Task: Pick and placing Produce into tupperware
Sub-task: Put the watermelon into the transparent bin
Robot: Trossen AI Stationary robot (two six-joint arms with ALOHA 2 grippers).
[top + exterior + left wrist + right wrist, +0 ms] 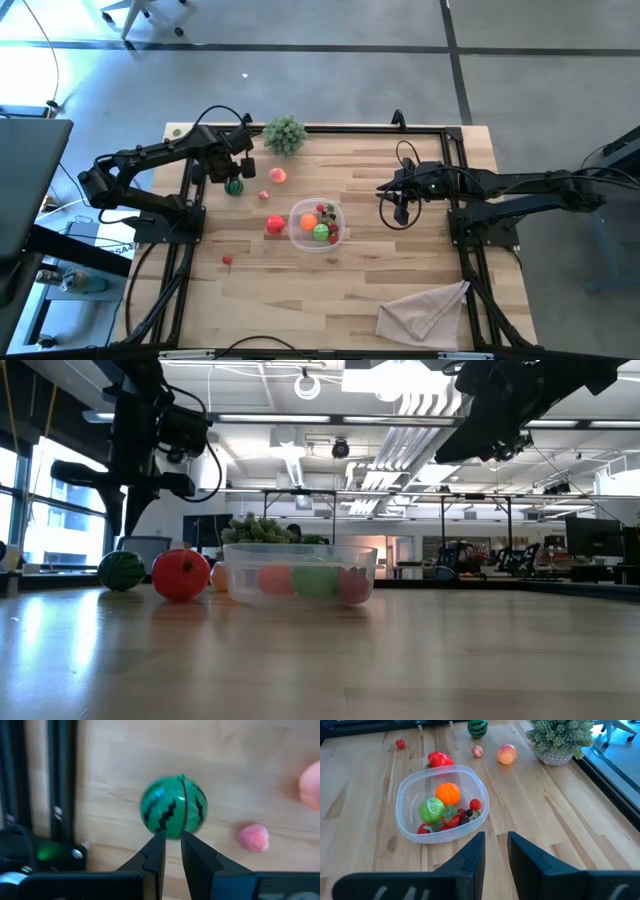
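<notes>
A green striped watermelon ball [174, 807] rests on the wooden table near the left edge [233, 187]. My left gripper [172, 840] hangs just above it, pointing down, fingers almost together and holding nothing. The clear tupperware [400, 815] stands mid-table [297, 236] with an orange, a green ball, red pieces and dark berries inside. A red pepper [439, 759] lies against its wall. A peach [506, 754], a small pink fruit [477, 751] and a small red berry [400, 743] lie loose. My right gripper [496, 840] waits right of the tupperware, slightly open and empty.
A bushy green plant sprig in a pot [285, 134] stands at the far edge. A beige cloth [425, 310] lies at the near right corner. Black frame rails [60, 785] run along the table's left side beside the watermelon.
</notes>
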